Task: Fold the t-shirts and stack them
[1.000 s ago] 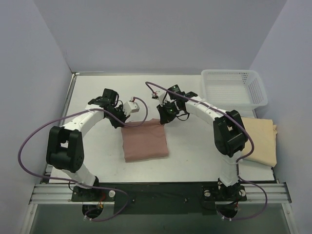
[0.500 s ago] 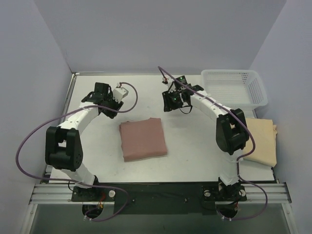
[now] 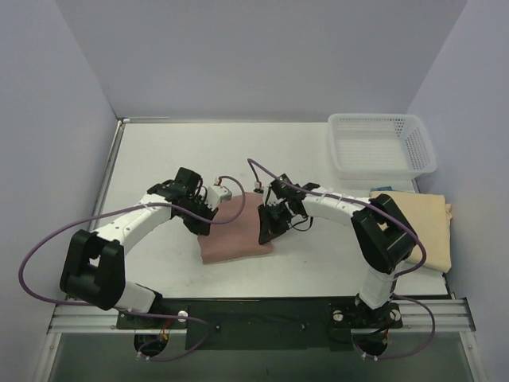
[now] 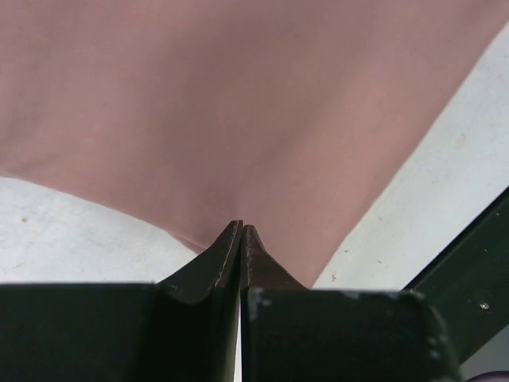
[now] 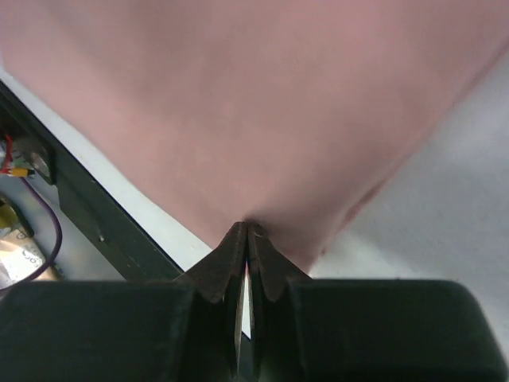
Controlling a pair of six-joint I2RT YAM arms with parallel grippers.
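The dusty pink-brown t-shirt [image 3: 237, 232] lies folded into a rectangle on the table's middle. My left gripper [image 3: 208, 226] is at its left edge, and its jaws [image 4: 241, 227] are shut but empty, above the pink cloth [image 4: 254, 103]. My right gripper [image 3: 266, 231] is at the shirt's right edge. Its jaws [image 5: 247, 227] are likewise shut but empty, above the pink cloth [image 5: 254, 103] near a corner. The pale tan-yellow t-shirt [image 3: 427, 228] lies folded at the table's right edge, partly behind the right arm.
A white mesh basket [image 3: 382, 143] stands at the back right, just beyond the tan shirt. Grey walls close in the left, back and right. The black front rail [image 3: 254, 314] runs along the near edge, close to the pink shirt.
Both grippers came down from the far side of the table to the left and right edges of the pink shirt but do not hold it yet. The shirt's far edge is now partly hidden by the arms.
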